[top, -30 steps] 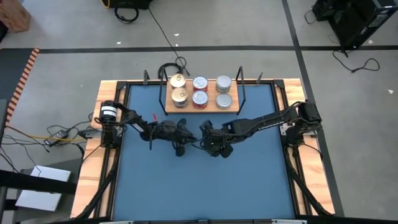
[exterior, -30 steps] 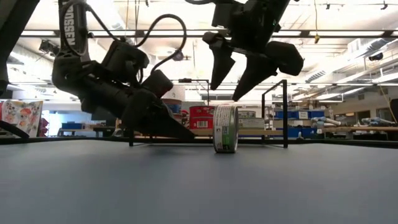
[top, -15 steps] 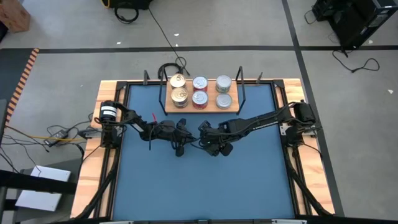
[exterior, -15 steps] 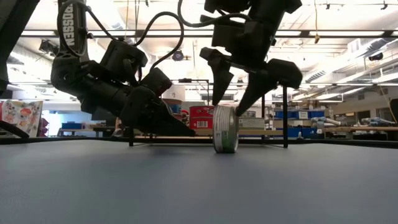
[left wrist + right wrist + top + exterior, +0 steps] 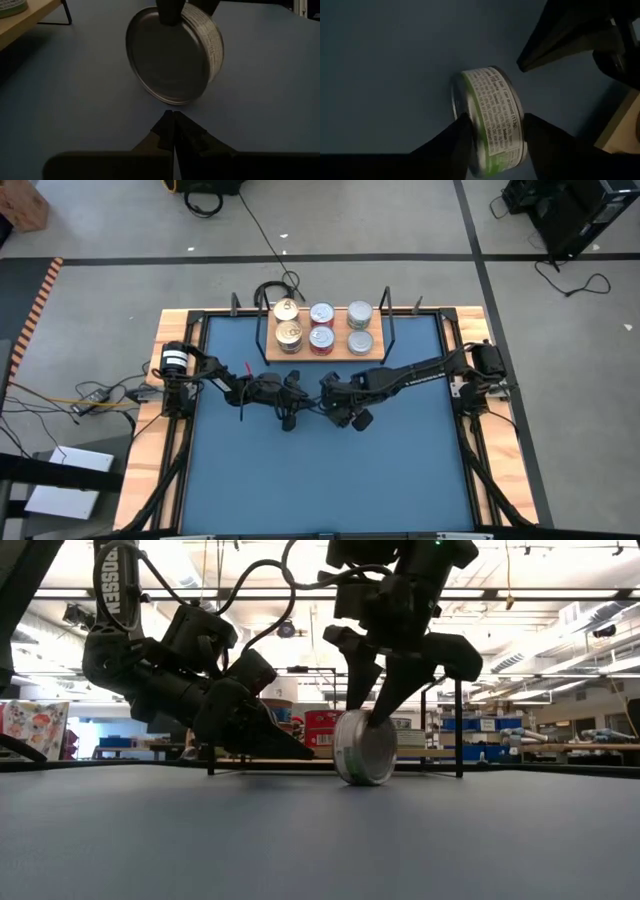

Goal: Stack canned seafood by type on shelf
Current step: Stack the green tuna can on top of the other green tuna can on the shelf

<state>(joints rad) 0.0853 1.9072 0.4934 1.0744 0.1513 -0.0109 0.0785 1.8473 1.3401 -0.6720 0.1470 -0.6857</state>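
While the shelf is sitting at the far end of the blue table, carrying six tins in three pairs, a seventh tin is standing on its rim on the table just in front of that shelf, tilted slightly. Its flat silver face is showing in the left wrist view. Its side is wearing a white and green label with small dark print too fine to read. The right gripper is reaching down from above and grasping this tin, one finger on each flat face. The left gripper is hovering low over the table beside the tin, on the side away from the shelf's middle, its jaws clenched together with nothing between them, pointing at the tin's face. White lettering is running along the left arm in the low view, only partly legible.
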